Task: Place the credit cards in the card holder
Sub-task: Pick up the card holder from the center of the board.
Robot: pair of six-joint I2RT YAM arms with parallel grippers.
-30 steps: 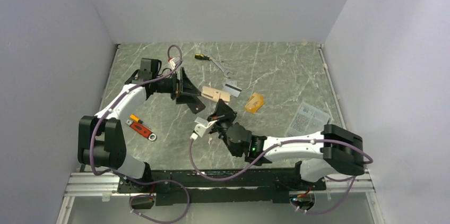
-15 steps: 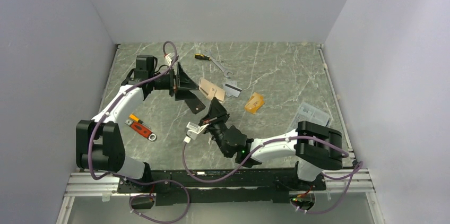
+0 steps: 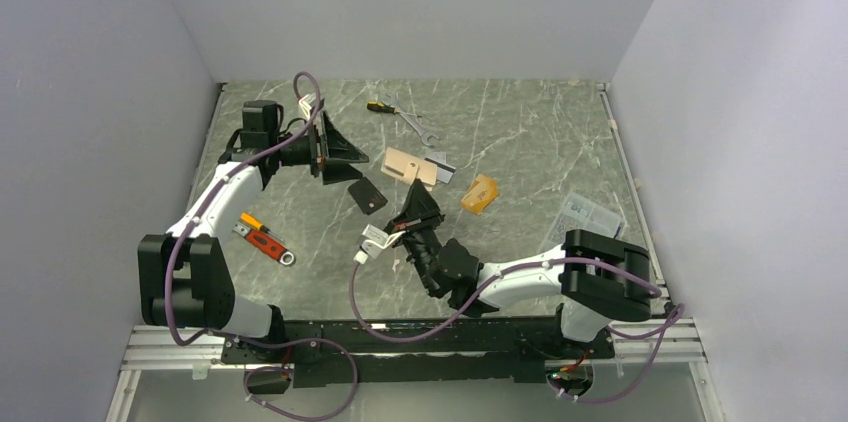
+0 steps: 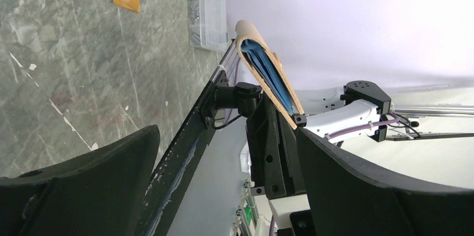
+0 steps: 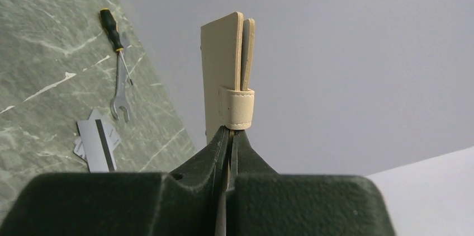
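R gripper (image 5: 229, 133) fingers pressed tight together, pinching the card holder (image 5: 226, 74) at its snap-tab end. The holder stands upright, lifted off the table (image 3: 520, 142), nearly folded shut, w/ blue lining showing at its open edge in L wrist view. L gripper (image 3: 343, 159) fingers spread wide w/ nothing between them; it sits left of the holder, facing it, clearly apart. On the table just by the L gripper's near side lies the black card (image 3: 367, 195), flat, left of centre. In top view a silver-grey card (image 3: 441, 166) w/ dark stripe sits right beside the holder, partly hidden by it, approx mid-table. The orange card (image 3: 480, 192) lies right of that, flat, apart from both. A clear box (image 3: 585, 222) sits near the right edge. A screwdriver (image 3: 379, 107) and a wrench (image 3: 418, 128) lie near the far edge, touching or nearly so, can't tell which. An orange-red tool (image 3: 265, 240) lies near the left edge beside the L arm.
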